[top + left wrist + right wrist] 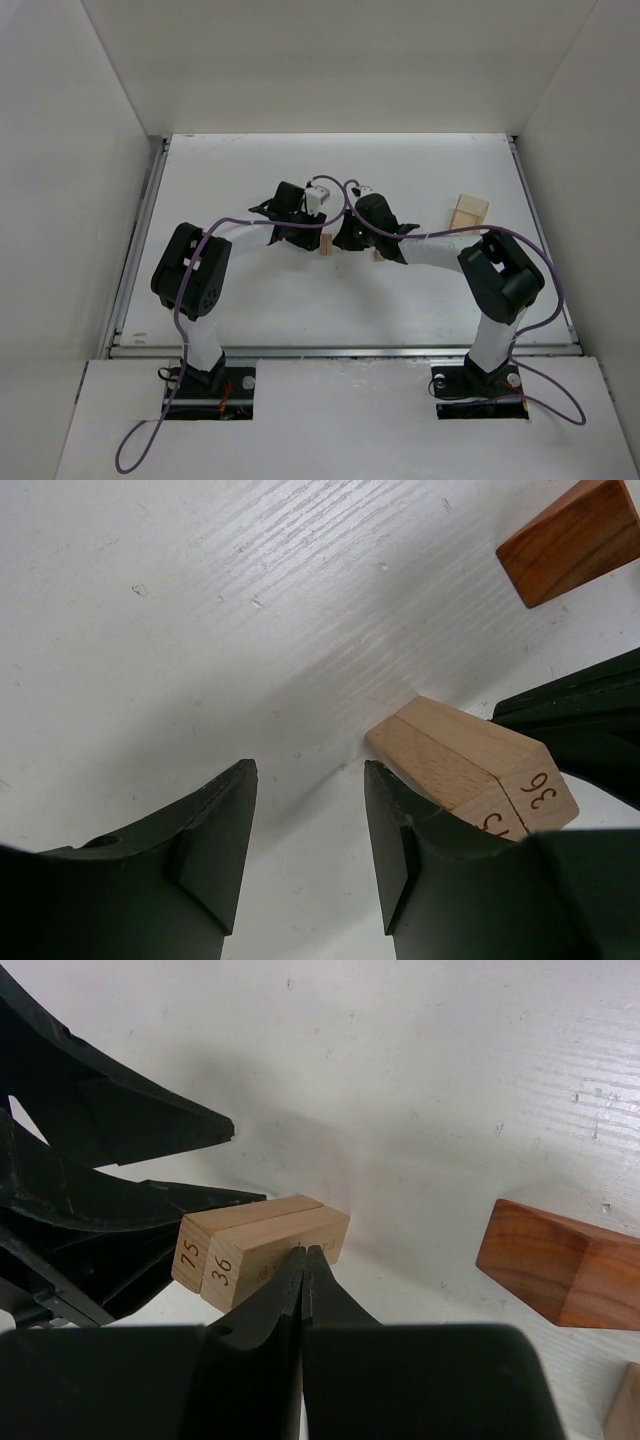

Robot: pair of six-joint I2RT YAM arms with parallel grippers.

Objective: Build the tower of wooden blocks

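Because the right gripper, pinched closed and empty, rests against the pale numbered block pair, a push could split it; the left gripper stands half-spread beside it; the reddish-brown block lies nearby.

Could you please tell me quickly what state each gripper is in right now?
Left gripper: open, empty.
Right gripper: shut, holding nothing.

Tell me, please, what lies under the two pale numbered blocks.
Only the white table: the pale blocks lie on it side by side. The shut right gripper covers their near edge, so that part is hidden.
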